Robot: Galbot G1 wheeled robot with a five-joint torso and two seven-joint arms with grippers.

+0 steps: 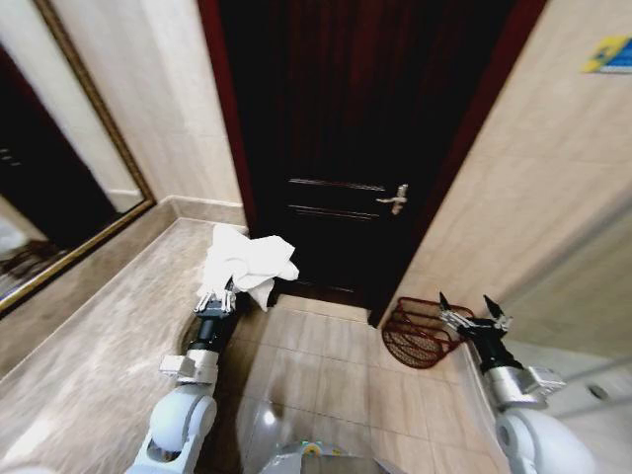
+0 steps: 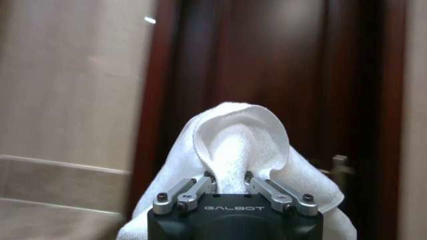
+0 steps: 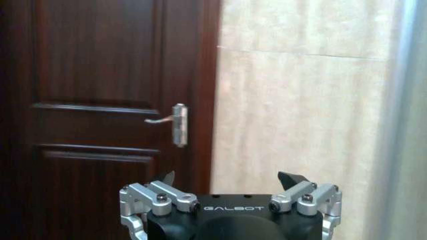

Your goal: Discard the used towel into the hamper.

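My left tool (image 1: 216, 299) is clamped on the white towel (image 1: 247, 259), a fold pinched between its fingers (image 2: 200, 184) and the rest draped loose over the floor (image 1: 326, 365) before the dark door (image 1: 355, 148). My right tool (image 1: 474, 316) waits with jaws apart, just beside the hamper (image 1: 420, 334), which sits on the floor at the foot of the tiled wall (image 1: 523, 197). The towel looks light and limp; I judge a bunched fold the safest hold, since trailing corners may snag the wire rim.
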